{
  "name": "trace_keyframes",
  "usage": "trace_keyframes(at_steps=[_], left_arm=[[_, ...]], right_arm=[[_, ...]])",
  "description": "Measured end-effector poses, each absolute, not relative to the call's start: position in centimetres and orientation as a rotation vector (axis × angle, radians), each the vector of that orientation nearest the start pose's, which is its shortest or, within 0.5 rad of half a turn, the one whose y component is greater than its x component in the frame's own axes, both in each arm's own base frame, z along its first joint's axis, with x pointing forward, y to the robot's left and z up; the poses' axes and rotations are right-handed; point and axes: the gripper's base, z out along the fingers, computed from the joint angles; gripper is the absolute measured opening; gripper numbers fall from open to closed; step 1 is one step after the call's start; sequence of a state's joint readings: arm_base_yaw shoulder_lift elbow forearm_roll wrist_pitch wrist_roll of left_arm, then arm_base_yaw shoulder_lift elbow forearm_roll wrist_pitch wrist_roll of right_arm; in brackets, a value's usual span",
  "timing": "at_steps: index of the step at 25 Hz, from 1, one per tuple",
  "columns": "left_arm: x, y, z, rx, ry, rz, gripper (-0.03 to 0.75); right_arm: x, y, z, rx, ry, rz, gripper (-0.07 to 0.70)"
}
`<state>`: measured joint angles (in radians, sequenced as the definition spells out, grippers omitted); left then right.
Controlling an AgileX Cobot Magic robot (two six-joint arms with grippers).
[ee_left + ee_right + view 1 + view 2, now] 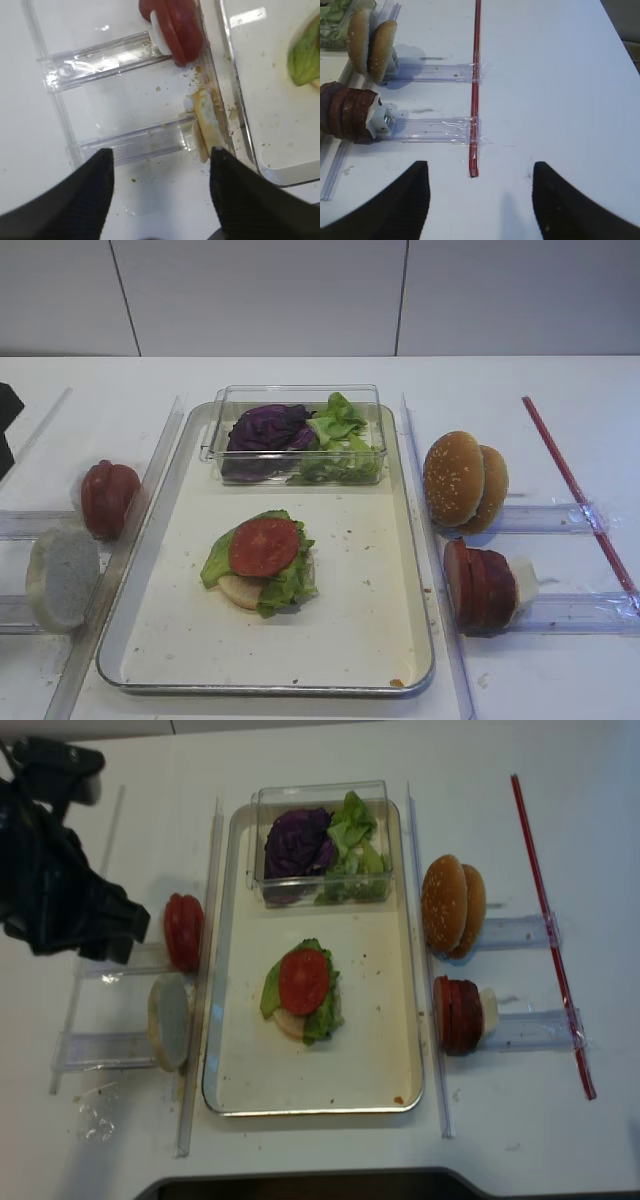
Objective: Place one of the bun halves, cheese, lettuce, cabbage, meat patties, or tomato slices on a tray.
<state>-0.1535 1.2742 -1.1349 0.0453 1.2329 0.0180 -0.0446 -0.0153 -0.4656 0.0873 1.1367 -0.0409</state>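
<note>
Now both grippers gape empty—left gripper moving near bright-red tomato slices, frame top.

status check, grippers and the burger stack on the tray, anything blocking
Left gripper open, empty, over the pale flat cheese in its clear rack. Right gripper open, empty. Bright-red tomato slice tops green lettuce on the metal tray. Nothing blocking.

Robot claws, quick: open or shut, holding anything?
Left black gripper: open, empty, above the clear plastic rack.
Right black gripper: open, empty.
</note>
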Motion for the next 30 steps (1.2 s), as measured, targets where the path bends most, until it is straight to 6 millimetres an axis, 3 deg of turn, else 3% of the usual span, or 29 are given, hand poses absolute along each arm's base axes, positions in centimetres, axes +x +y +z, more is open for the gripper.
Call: trace_keyframes(at_steps=[12,30], left_arm=[[16.5,-1.9,38.1,0.225,2.581,0.052,0.388],[8.2,-0.4,41.7,0.183,2.305,0.05,0.388]], right_arm=[[-0.7,0.8,26.2,-0.003,2.137,0.056,0.465],[-0.7,0.8,26.2,-0.003,2.137,0.056,0.464]])
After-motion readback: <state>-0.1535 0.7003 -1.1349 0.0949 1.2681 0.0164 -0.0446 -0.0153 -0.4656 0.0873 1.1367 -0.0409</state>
